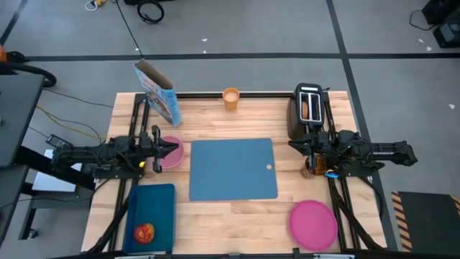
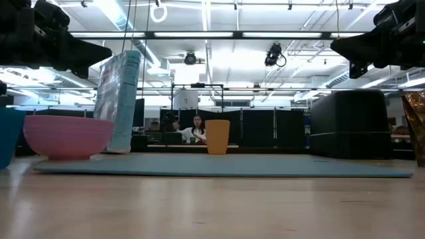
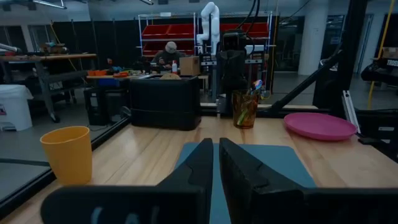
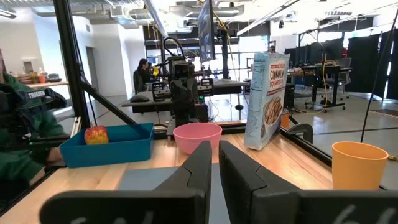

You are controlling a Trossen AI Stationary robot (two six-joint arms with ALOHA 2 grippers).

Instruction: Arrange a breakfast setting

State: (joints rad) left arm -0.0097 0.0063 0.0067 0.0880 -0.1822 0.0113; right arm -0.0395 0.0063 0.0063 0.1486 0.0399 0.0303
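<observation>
The blue placemat (image 1: 233,169) lies flat at the table's middle. The pink plate (image 1: 313,224) rests near the front right, and the pink bowl (image 1: 171,152) stands off the mat's left edge. At the far edge stand the orange cup (image 1: 231,98) and the upright cereal box (image 1: 158,93). A toast slice (image 1: 306,108) sticks up from a slot of the black toaster (image 1: 307,111). The red apple (image 1: 144,232) lies in the blue tray (image 1: 152,216). My left gripper (image 3: 216,168) hangs shut, level, above the bowl. My right gripper (image 4: 214,168) hangs shut beside the toaster. The spoon cannot be made out for certain.
A brown glass (image 3: 245,109) holding utensils stands under my right arm, between the toaster and the plate. Black frame rails run along the table's left and right sides. A person sits in the room beyond the table.
</observation>
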